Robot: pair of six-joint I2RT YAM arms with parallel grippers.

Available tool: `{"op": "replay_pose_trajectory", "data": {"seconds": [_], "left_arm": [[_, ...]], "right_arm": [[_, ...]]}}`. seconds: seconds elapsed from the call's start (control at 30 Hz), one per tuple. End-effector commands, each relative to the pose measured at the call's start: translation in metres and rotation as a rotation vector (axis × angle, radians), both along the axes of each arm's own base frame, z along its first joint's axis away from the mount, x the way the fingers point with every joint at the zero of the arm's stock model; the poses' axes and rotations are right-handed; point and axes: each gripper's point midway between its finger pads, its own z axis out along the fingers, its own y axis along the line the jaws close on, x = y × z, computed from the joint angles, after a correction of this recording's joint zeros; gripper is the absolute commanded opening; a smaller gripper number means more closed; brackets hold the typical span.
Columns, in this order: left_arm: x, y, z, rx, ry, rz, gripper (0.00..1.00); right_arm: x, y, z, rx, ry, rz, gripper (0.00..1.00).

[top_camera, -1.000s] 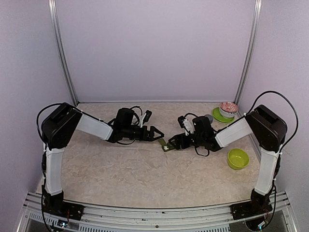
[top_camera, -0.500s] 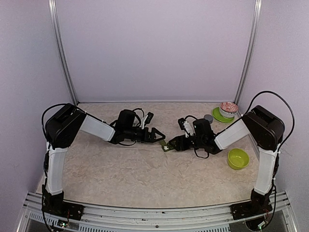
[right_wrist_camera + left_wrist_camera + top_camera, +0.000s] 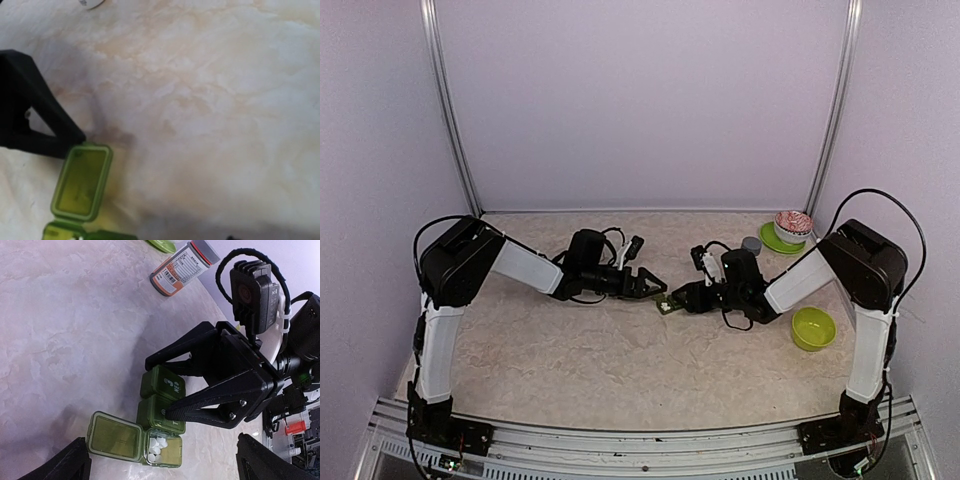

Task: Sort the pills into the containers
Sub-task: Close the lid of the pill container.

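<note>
A green pill organizer [image 3: 162, 405] lies on the table between the two arms and also shows in the top view [image 3: 664, 304]. Its nearest compartment is open with the lid [image 3: 112, 436] folded out, and several white pills [image 3: 156, 446] lie inside. The other two compartments are closed. My right gripper [image 3: 682, 298] straddles the closed compartments, one finger [image 3: 210, 407] on each side, gripping the organizer. My left gripper [image 3: 655, 286] is open and empty, hovering close over the open compartment, its fingertips [image 3: 75, 460] wide apart. The lid also shows in the right wrist view [image 3: 82, 182].
An orange-labelled pill bottle [image 3: 182, 267] stands upright behind the organizer; its grey cap shows in the top view [image 3: 751, 244]. A patterned bowl [image 3: 793, 224] sits on a green plate [image 3: 772, 240] at the back right. A lime bowl [image 3: 813, 328] stands inside the bend of the right arm.
My left gripper has moved right, closer to the organizer. My right gripper has stayed almost in place at the organizer.
</note>
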Motion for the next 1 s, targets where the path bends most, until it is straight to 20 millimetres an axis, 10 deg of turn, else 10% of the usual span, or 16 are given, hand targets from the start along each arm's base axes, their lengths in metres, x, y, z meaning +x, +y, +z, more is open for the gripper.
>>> {"op": "replay_pose_trajectory", "data": {"seconds": [0.0, 0.97], "left_arm": [[-0.005, -0.010, 0.010, -0.050, -0.030, -0.050, 0.99], [-0.051, -0.028, 0.047, -0.175, -0.089, -0.236, 0.99]], "right_arm": [[-0.002, -0.006, -0.014, -0.009, 0.023, -0.009, 0.55], [-0.004, -0.009, -0.024, -0.017, 0.056, -0.026, 0.54]]}}
